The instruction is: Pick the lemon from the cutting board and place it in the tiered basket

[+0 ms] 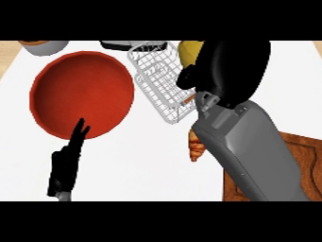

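Note:
The yellow lemon (pixel 189 50) peeks out at the top of the head view, mostly hidden by my right hand (pixel 227 66). That hand is curled round it and hangs over the right side of the white wire tiered basket (pixel 156 80). The wooden cutting board (pixel 311 163) lies at the lower right, partly under my right forearm, and no lemon shows on it. My left hand (pixel 68 163) rests open at the lower left, fingers up, its tips over the edge of the red plate.
A large red plate (pixel 83 92) lies left of the basket. A croissant (pixel 196 146) sits between the basket and the board. A pale bowl (pixel 48 46) and a dark-and-white object (pixel 118 45) stand along the far edge.

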